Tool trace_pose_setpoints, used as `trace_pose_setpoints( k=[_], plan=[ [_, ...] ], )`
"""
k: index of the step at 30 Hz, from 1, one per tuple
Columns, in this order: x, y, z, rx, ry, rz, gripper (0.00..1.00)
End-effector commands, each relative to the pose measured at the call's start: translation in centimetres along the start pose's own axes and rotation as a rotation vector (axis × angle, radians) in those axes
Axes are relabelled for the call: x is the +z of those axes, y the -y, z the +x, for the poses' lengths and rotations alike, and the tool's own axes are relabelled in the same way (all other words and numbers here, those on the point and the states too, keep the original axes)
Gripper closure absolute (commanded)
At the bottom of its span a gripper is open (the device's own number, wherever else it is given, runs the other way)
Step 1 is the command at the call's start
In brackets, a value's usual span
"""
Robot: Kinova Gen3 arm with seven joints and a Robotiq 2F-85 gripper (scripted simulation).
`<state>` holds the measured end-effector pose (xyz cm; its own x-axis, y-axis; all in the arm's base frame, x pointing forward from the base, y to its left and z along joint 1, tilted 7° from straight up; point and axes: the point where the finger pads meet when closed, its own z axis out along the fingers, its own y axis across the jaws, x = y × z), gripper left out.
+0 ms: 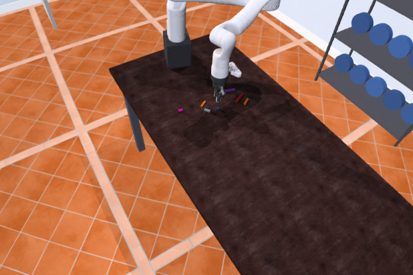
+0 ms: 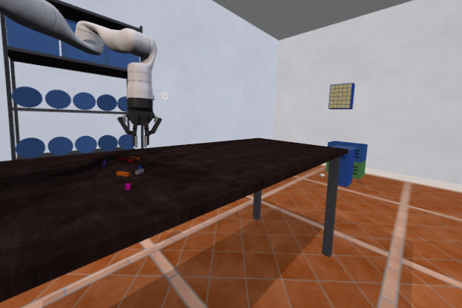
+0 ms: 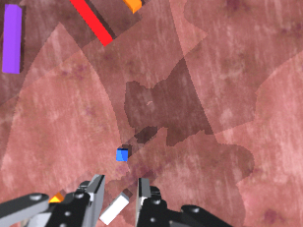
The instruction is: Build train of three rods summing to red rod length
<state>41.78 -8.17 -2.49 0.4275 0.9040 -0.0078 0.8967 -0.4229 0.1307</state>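
Magenta comes first from where I stand: the short magenta rod [image 2: 128, 186] lies by itself at the near side of the scatter on the dark table [image 2: 224, 155]. Behind it are an orange rod [image 2: 122, 173] and the grey rod [image 2: 139, 171], with the tiny blue rod [image 2: 140, 167] just beyond the grey one, close to it but apart. Farther back lie the red rod [image 2: 124, 159] with a second orange rod [image 2: 134, 158] beside it, and the purple rod [image 2: 104, 163] off to the left. The gripper [image 2: 141, 145] hangs above this group, well off the table, its jaws a little apart with nothing between them. Red needs blue, magenta and orange, I reckon, and none of those touch yet, so the train is barely begun. The next pick should probably be the near orange rod: grip it across its middle, set it flat with one end against blue, turned along one line. The grey rod sits awkwardly close to blue and will likely need moving away. A rack [image 2: 8, 84] of blue discs stands by the far wall.
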Motion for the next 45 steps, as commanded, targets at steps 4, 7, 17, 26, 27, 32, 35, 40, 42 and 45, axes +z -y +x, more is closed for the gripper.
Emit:
trace_pose_setpoints(
  k=[4,7,17,26,27,32,35,40,42,45],
  plan=[
    [-1.68,0.1,0.45,0.006,-0.012,0.0,0.76],
    [-1.75,0.09,0.46,0.005,-0.012,0.0,0.76],
    [-1.75,0.09,0.46,0.005,-0.012,0.0,0.0],
    [-1.75,0.09,0.46,0.005,-0.012,0.0,0.0],
    [-1.75,0.09,0.46,0.005,-0.012,0.0,0.0],
    [-1.75,0.09,0.46,0.005,-0.012,0.0,0.0],
    [-1.75,0.09,0.46,0.005,-0.012,0.0,0.0],
    [-1.75,0.09,0.46,0.005,-0.012,0.0,0.0],
    [-1.75,0.09,0.46,0.005,-0.012,0.0,0.0],
    [-1.75,0.09,0.46,0.005,-0.012,0.0,0.0]
  ],
)
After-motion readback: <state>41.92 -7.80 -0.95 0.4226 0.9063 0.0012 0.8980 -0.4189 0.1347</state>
